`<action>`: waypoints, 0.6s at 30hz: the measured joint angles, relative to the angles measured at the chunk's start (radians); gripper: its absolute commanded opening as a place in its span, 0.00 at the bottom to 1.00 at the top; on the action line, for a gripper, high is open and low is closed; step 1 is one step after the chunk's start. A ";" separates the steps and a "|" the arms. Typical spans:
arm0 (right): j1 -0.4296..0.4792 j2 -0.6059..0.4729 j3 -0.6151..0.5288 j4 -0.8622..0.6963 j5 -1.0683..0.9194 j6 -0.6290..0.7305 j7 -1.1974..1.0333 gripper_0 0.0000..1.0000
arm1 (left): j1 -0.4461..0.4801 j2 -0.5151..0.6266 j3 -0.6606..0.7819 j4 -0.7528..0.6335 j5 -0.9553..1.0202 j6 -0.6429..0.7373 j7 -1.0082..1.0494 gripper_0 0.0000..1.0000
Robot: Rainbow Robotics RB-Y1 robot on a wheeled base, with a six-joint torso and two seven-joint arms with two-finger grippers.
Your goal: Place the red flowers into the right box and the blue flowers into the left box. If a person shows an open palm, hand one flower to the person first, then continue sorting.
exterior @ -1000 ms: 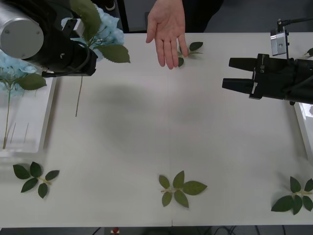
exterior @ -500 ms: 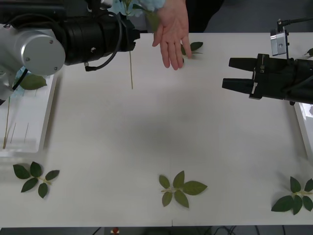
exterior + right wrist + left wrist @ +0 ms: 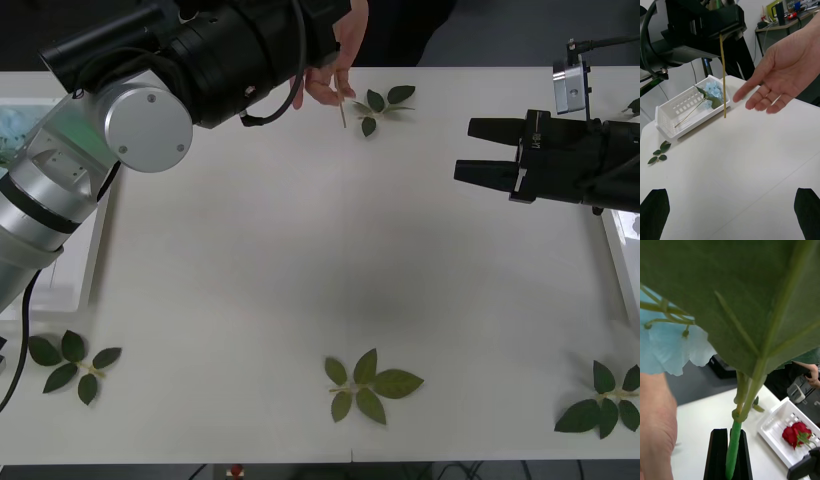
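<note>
Left tool [image 3: 729,453] reaches to the person's open palm [image 3: 784,71], pinching a blue flower [image 3: 673,348] stem. Bloom mostly hidden. Right tool [image 3: 478,150] hovers wide, well apart from the palm.

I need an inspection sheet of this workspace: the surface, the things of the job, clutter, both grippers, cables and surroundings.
Surface: white table, bare in the middle.
Job's things: blue flower held at the stem by the left gripper, next to the person's open hand; another blue flower lies in the left box; red flowers lie in the right box.
Clutter: loose leaf sprigs along the table's near edge and one by the hand.
Grippers: left gripper shut on the stem, at the far table edge; right gripper open, over the table's right side.
Cables: black cable on the left arm.
Surroundings: desks and equipment behind.
</note>
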 measured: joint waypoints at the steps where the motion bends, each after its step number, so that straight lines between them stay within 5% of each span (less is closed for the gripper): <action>1: 0.000 0.000 0.000 0.000 0.000 0.000 0.000 0.97 | 0.000 -0.009 0.000 0.000 0.000 -0.014 -0.010 0.00; 18: 0.000 0.000 0.000 0.000 0.000 0.000 0.000 0.97 | 0.000 -0.048 0.000 0.000 -0.074 -0.087 -0.100 0.00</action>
